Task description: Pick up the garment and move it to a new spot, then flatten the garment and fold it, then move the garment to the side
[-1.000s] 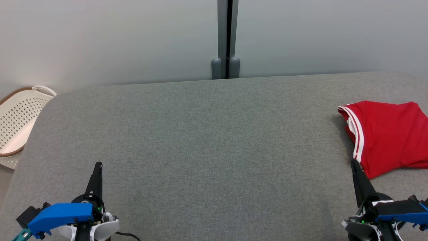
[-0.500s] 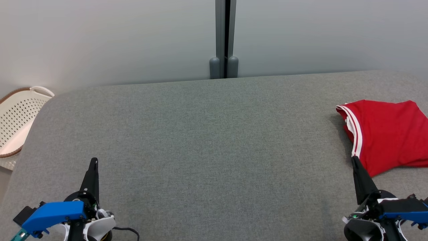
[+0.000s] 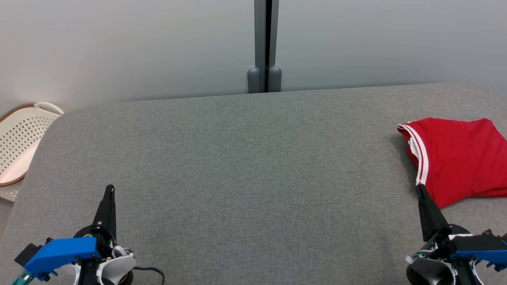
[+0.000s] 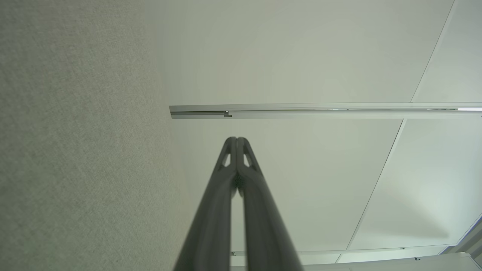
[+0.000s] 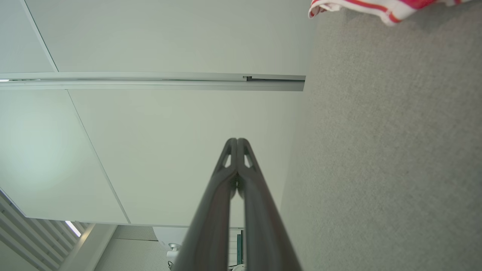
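Observation:
The garment (image 3: pixel 461 158) is a red shirt with white-striped trim, lying folded at the far right of the grey padded table (image 3: pixel 245 158); its striped hem (image 5: pixel 376 9) peeks in at the top of the right wrist view. My right gripper (image 3: pixel 420 189) is shut and empty, its tip just below the garment's near corner. Over the table's near left, my left gripper (image 3: pixel 109 189) is also shut and empty. Each wrist view shows its fingertips pressed together, the left gripper (image 4: pixel 237 140) and the right gripper (image 5: pixel 237 141).
A white perforated basket (image 3: pixel 20 146) with a brown rim stands off the table's left edge. Pale wall panels with a dark vertical post (image 3: pixel 265 43) rise behind the table. The broad middle of the grey surface lies bare.
The camera has shifted slightly, moving the whole picture a little to the left. Both grippers stay shut and about where they were; the garment has not moved.

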Available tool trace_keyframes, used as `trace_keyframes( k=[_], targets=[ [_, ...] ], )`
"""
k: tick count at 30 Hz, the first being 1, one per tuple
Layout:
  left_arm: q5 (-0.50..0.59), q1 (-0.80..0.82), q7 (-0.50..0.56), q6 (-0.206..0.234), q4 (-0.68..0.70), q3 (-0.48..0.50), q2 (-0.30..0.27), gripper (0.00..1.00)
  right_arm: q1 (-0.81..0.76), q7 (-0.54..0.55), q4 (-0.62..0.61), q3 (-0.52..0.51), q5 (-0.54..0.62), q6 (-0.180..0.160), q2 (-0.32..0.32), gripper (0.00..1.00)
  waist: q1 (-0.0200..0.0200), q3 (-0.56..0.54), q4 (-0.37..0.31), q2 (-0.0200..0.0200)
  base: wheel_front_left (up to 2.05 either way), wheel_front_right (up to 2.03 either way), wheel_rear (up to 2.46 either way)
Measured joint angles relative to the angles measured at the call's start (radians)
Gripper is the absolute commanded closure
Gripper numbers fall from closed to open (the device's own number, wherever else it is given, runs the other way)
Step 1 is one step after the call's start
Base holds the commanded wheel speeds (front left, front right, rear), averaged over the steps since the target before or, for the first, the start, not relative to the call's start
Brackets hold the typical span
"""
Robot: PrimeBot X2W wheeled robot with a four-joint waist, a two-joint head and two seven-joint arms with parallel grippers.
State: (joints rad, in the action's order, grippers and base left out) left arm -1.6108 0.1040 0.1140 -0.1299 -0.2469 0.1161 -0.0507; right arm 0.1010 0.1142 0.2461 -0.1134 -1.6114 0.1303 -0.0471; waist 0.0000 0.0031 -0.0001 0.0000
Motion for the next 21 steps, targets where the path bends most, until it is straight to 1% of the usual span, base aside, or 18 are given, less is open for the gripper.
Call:
trace_keyframes(
  k=[21],
  targets=[
    [0.000, 0.000, 0.000, 0.000, 0.000, 0.000, 0.000, 1.00, 0.000, 0.000, 0.000, 0.000, 0.000, 0.000, 0.000, 1.00, 0.0000, 0.000, 0.000, 0.0000, 0.00, 0.00, 0.00]
  ],
)
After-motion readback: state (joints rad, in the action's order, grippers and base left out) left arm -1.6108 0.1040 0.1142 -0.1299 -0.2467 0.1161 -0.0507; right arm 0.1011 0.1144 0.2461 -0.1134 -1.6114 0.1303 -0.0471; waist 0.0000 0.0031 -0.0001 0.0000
